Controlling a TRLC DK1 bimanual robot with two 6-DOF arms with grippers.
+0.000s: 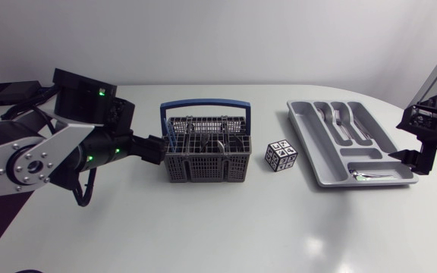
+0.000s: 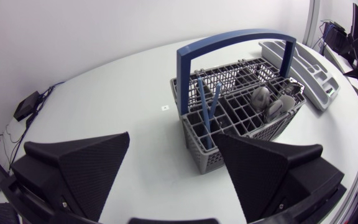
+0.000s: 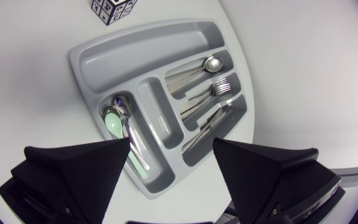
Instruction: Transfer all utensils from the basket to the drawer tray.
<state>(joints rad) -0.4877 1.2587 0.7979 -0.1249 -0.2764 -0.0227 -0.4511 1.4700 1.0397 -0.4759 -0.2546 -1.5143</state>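
A white worktop [image 1: 203, 235] with a rounded far edge carries everything. It is bare and open in front, towards the near edge, and between the things.

The left arm [image 1: 44, 152] comes in low from the side. Its hand [image 1: 158, 149] is just beside the short end of the basket, fingers apart with nothing between them. The right hand [image 1: 416, 159] hangs at the outer end of the drawer tray, fingers also apart and holding nothing.

The grey drawer tray [image 1: 313, 144] lies at an angle on the right half, near the worktop's curved edge. The grey basket [image 1: 207, 152], with its blue handle upright, stands at the middle, well apart from the tray. A small patterned cube [image 1: 281, 157] sits between the two.

In the tray lie a metal spoon [image 3: 197, 70], a fork [image 3: 213, 92], knives [image 3: 207, 121] and, in the crosswise compartment, a pale green spoon [image 3: 114, 124]. In the basket stand two blue handles [image 2: 207, 106] and grey spoon bowls [image 2: 272, 102].
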